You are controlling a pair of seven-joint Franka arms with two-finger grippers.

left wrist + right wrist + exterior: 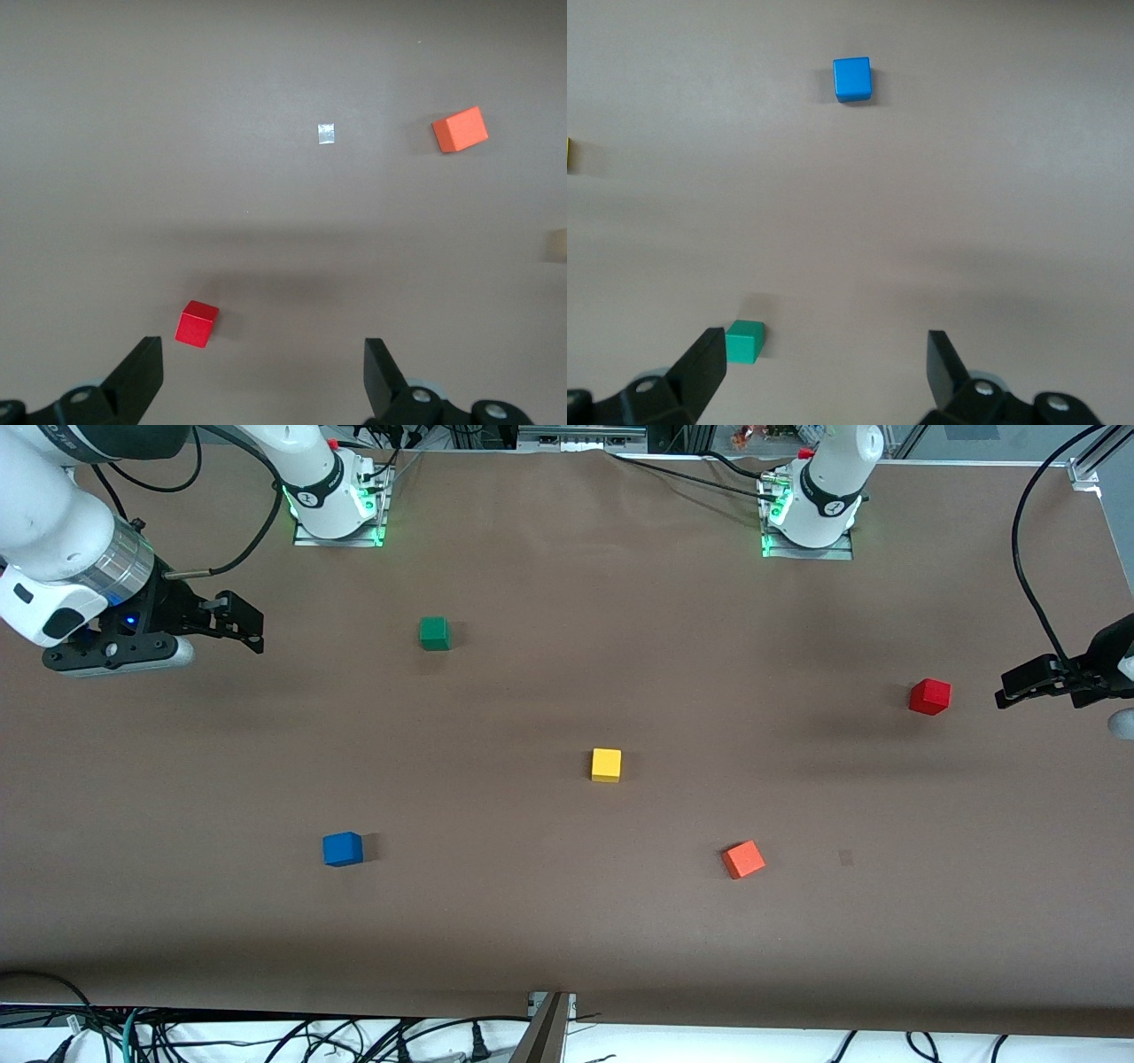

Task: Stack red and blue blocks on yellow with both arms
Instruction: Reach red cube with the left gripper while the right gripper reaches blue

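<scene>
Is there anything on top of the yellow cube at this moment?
No. The yellow cube has a bare top and stands alone on the table; the face it rests on is hidden.

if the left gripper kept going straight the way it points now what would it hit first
Probably the bare brown table. The open left gripper is angled down at it, and the small deep red cube sits just off that line; depth is unclear.

Yellow cube (569, 152) cut by right wrist view's edge; left gripper (1010, 691) partly beyond front view's edge.
</scene>
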